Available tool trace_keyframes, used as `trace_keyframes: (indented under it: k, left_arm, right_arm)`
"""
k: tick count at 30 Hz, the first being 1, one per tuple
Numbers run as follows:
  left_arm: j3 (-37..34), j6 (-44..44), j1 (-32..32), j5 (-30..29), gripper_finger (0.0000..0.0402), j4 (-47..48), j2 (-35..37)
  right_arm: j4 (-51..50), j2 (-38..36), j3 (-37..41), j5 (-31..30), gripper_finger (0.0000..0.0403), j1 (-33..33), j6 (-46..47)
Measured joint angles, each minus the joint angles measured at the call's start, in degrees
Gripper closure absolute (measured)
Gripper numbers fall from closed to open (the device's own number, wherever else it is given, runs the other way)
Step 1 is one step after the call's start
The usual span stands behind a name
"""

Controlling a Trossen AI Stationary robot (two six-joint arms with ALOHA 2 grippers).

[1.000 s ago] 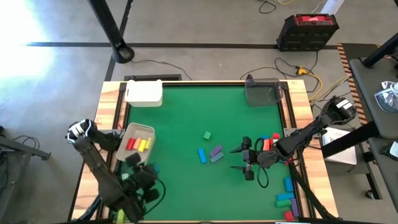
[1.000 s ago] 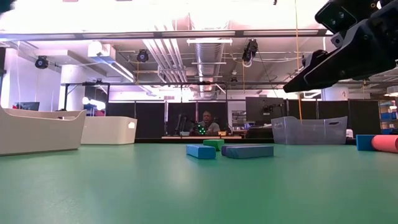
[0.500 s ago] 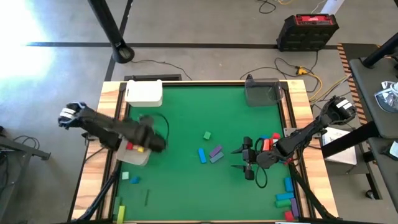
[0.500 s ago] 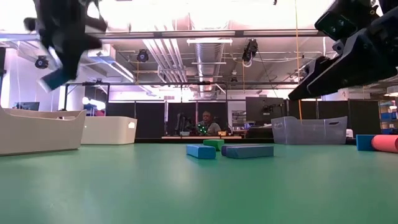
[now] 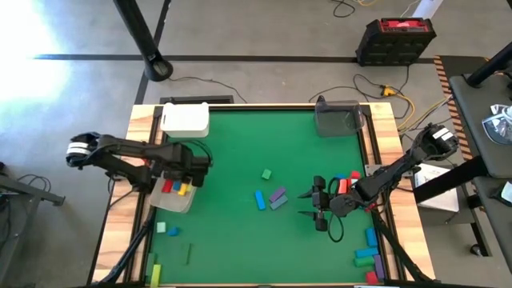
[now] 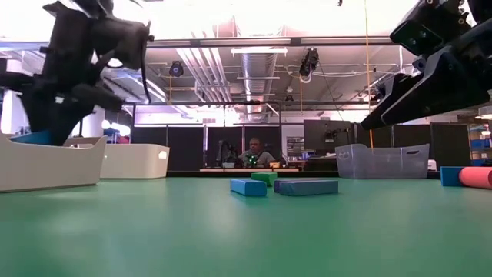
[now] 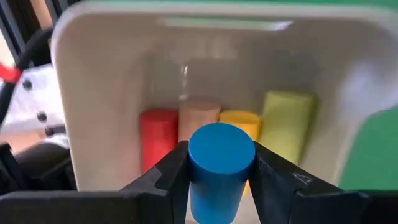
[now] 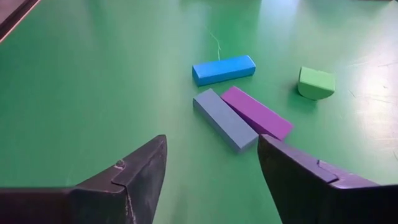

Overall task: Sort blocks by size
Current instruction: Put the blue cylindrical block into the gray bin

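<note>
Here, the left claw (image 7: 217, 186) grips a blue cylinder block (image 7: 221, 162) over the white plastic tray (image 7: 99, 93).
It belongs beside the tray's like-sized red, tan and yellow blocks (right claw (image 8: 211, 180) waits open, above the green counter (image 8: 93, 93)).

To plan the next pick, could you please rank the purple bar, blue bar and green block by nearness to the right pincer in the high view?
From the right pincer:
1. Purple bar, nearest, mid-table, just ahead of its open fingers.
2. Blue bar, just beyond the purple one.
3. Green block, farthest, toward the table's far edge.
</note>
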State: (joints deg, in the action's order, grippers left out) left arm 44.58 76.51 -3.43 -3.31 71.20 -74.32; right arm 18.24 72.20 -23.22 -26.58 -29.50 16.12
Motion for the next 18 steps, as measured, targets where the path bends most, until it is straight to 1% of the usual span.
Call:
trace_keyframes:
  k: [5,12,15,18]
  left_arm:
    - [-2.0,0.5,0.0,-0.3,0.0285,-1.7,-2.2]
    - [-2.6,-1.3,0.0,-0.5,0.0281,-3.4,-4.6]
    - [-2.3,-1.9,0.0,-0.7,0.0260,-3.6,-5.2]
    - [-1.8,-2.7,0.0,-0.8,0.0228,-3.7,-5.3]
  right_arm:
    - [0.0,0.0,0.0,0.0,0.0165,0.0,0.0]
    - [0.0,0.0,0.0,0.0,0.0152,0.0,0.0]
    - [0.0,0.0,0.0,0.0,0.0145,0.0,0.0]
    - [-0.3,0.0,0.0,0.0,0.0138,0.0,0.0]
